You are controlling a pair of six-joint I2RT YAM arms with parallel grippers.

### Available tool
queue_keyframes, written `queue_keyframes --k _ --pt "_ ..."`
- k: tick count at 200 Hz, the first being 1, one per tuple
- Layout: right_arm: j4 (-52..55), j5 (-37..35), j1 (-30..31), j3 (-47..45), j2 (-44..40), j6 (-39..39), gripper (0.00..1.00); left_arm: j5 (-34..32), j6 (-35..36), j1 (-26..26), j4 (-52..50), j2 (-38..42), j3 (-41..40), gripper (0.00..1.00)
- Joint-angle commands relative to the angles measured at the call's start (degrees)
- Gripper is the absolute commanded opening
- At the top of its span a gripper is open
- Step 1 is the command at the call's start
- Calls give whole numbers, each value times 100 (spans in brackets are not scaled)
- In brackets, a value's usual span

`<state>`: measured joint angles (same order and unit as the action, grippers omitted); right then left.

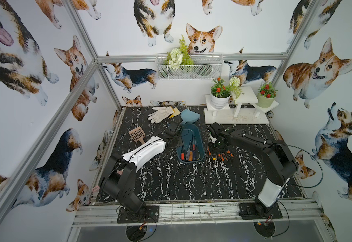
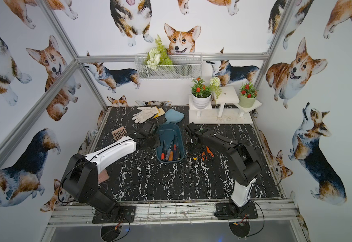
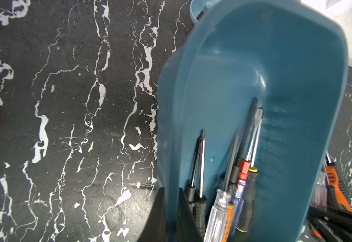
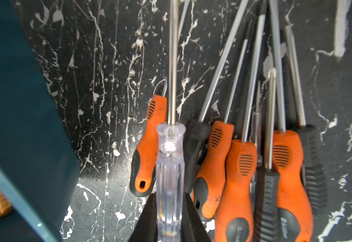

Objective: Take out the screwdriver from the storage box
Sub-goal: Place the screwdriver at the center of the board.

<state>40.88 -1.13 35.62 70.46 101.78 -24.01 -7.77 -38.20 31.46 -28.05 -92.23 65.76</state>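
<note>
The storage box point(image 1: 188, 130) is a dark teal tub in the middle of the table, and several screwdrivers point(image 1: 188, 152) lie in its near end. My left gripper point(image 3: 172, 194) is shut on the box's left wall point(image 3: 172, 125), one finger outside and one inside. Just right of the box, my right gripper point(image 4: 169, 198) is shut on a clear-handled screwdriver point(image 4: 170, 165). It hangs low over a pile of orange and black screwdrivers point(image 4: 242, 167) on the table. In both top views the pile point(image 1: 223, 156) point(image 2: 205, 155) shows under the right wrist.
A light blue dustpan point(image 1: 188, 116) touches the box's far end, with a white glove point(image 1: 160, 114) beside it. A brown slotted scoop point(image 1: 137, 135) lies at the left. A white stand point(image 1: 236, 119) with flower pots fills the back right. A wire basket point(image 1: 188, 69) hangs on the back wall.
</note>
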Motion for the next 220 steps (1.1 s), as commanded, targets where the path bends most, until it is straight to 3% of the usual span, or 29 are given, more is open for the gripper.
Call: queue_keyframes --k 1,52,94,192,220 --pt "-70 91 7 -19 51 -51 0 65 -81 9 167 94 8 0" --pt "-63 102 11 -28 69 -71 1 76 -110 8 216 135 -43 0" --pt "-122 104 11 -34 49 -139 7 67 -136 9 234 89 -63 0" --pt "-10 17 7 -24 55 -130 25 62 -56 9 230 -30 30 0" --pt "0 -27 7 -32 10 -130 36 43 -41 8 262 -22 -9 0"
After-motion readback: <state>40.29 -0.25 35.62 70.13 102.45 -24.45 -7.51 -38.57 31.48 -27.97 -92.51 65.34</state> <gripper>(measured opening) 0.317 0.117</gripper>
